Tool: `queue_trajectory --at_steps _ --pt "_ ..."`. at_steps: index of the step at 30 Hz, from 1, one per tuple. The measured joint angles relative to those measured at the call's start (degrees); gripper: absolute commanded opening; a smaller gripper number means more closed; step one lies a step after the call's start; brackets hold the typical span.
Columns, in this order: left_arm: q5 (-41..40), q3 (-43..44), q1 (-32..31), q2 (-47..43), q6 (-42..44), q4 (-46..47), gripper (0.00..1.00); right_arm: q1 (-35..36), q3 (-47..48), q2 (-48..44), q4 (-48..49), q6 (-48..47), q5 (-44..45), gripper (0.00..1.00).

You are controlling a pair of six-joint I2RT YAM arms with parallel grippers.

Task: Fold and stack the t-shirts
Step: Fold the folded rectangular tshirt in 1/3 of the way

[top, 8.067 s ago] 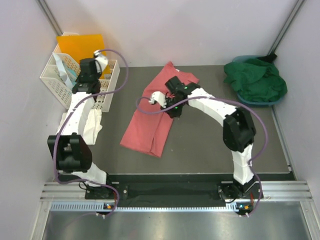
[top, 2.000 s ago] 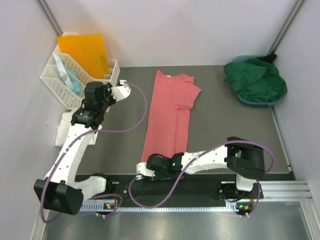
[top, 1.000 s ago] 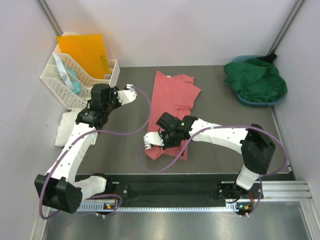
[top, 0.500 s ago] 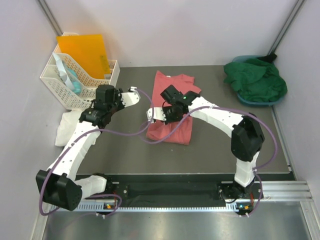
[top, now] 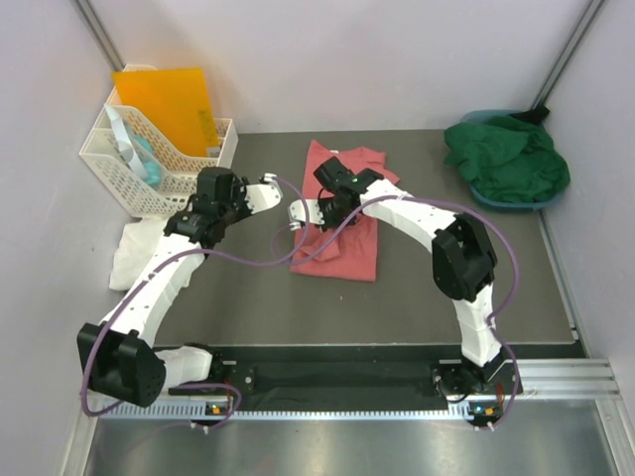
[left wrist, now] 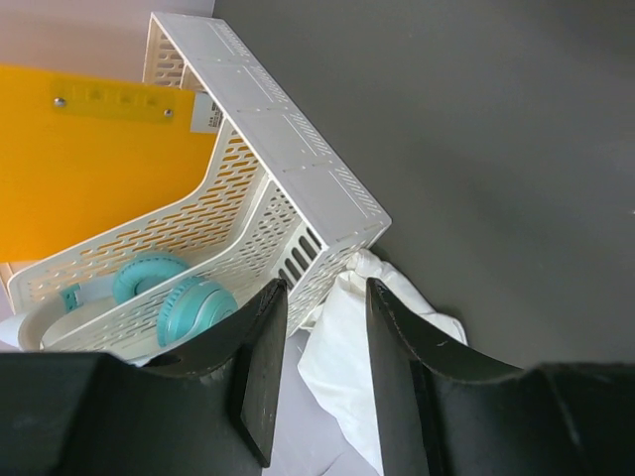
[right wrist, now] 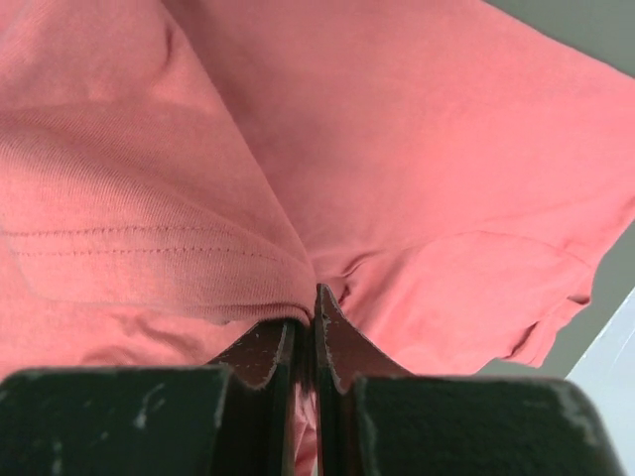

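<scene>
top view: we see the salmon-pink t-shirt folded at centre, right gripper over its middle, left gripper left of it | left wrist: jaws spread, empty, white t-shirt at bottom centre | right wrist: fingers pressed together, pinching pink cloth at bottom centre

Folded salmon-pink t-shirt lies mid-table; green t-shirt bunched far right, white t-shirt left.

Soft, even light from above, weak shadows; the right gripper at 6 o'clock is dark and slightly blurred
</scene>
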Motion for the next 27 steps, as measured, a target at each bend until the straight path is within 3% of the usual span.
queue_trajectory --at_steps 5,8,19,27 --pt "0.0 0.0 0.0 1.2 0.2 0.4 0.43 -0.5 1.1 2.4 2.1 0.2 0.7 0.28" --pt "0.0 0.0 0.0 1.6 0.5 0.7 0.43 -0.7 1.1 4.0 3.9 0.6 1.9 0.35" --pt "-0.3 0.0 0.0 1.9 1.3 1.1 0.42 -1.5 -2.6 5.5 21.0 8.2 13.7 0.38" --pt "-1.8 -0.3 0.0 1.8 2.6 1.8 0.43 -4.8 -6.4 -1.2 13.8 10.1 2.3 0.4"
